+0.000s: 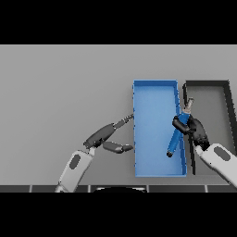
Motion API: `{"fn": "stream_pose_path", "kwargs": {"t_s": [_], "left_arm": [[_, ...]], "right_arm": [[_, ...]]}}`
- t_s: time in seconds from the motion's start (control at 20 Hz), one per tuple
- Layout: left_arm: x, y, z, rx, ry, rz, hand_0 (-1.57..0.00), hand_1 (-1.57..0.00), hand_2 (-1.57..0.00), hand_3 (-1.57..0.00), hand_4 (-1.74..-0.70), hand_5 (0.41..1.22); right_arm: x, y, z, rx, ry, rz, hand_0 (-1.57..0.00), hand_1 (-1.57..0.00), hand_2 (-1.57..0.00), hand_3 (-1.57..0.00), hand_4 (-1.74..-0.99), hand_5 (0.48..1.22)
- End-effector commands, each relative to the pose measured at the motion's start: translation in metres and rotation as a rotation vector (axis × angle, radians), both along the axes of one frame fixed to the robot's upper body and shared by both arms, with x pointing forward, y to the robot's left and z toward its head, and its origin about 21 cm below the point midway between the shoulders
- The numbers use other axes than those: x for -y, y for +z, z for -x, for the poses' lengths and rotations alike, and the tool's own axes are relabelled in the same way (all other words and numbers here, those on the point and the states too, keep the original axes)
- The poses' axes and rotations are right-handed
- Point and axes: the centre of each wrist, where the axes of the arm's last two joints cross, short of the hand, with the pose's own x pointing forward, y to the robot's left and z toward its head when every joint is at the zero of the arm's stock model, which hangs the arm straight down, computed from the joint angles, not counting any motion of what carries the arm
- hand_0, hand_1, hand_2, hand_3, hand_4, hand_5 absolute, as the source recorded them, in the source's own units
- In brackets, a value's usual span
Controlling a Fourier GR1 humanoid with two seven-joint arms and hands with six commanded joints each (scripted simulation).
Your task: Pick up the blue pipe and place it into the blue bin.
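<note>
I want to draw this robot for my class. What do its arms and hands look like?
Both arms have smooth white forearm shells with rounded ends and a small dark grey oval patch on top. Each one ends in a dark hand, nearly black, with slim jointed fingers and a thumb: the left hand and the right hand. No cables, sleeves or writing show.

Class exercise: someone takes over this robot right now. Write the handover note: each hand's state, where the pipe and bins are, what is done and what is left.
Right hand: fingers curled round the blue cylindrical pipe, holding it tilted over the right side of the blue rectangular bin.
Left hand: open, holding nothing, just left of the blue bin, fingertips near its left wall.
Dark grey bin: right of the blue one.
Done: pipe picked up and carried over the bin.
Left: lower the pipe, release it inside, withdraw the hand.
</note>
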Motion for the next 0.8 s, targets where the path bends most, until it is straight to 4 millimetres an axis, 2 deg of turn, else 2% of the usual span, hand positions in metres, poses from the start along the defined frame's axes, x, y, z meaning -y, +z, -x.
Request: {"fn": "stream_pose_path", "kwargs": {"t_s": [0.0,0.35,0.5,0.55,0.75], "left_arm": [[-0.002,0.001,0.001,0.002,0.006,-0.008,0.00,0.00,0.00,0.00,-0.89,0.426],[-0.001,-0.001,0.004,0.004,0.013,-0.012,0.00,0.00,0.00,0.00,-0.89,0.429],[0.001,0.000,0.002,0.007,0.014,-0.005,0.00,0.00,0.00,0.00,-0.89,0.431],[0.000,-0.001,0.002,0.001,0.009,-0.015,0.00,0.00,0.00,0.00,-0.89,0.431],[-0.009,-0.007,-0.001,0.000,0.018,-0.024,0.00,0.00,0.00,0.00,-0.88,0.431]], "right_arm": [[-0.002,-0.002,-0.001,-0.028,0.012,0.021,-0.10,-0.09,-0.09,-0.05,-1.071,0.868],[-0.005,-0.005,-0.003,-0.075,0.050,0.090,-0.02,-0.02,-0.02,-0.01,-1.033,0.696],[-0.003,-0.004,-0.008,-0.073,0.059,0.109,-0.01,-0.01,-0.01,0.00,-1.020,0.666],[-0.008,-0.007,-0.006,-0.074,0.068,0.093,-0.01,-0.01,-0.01,0.00,-1.022,0.665],[-0.009,-0.005,-0.004,-0.085,0.076,0.099,-0.01,-0.01,-0.01,0.00,-1.022,0.649]]}}
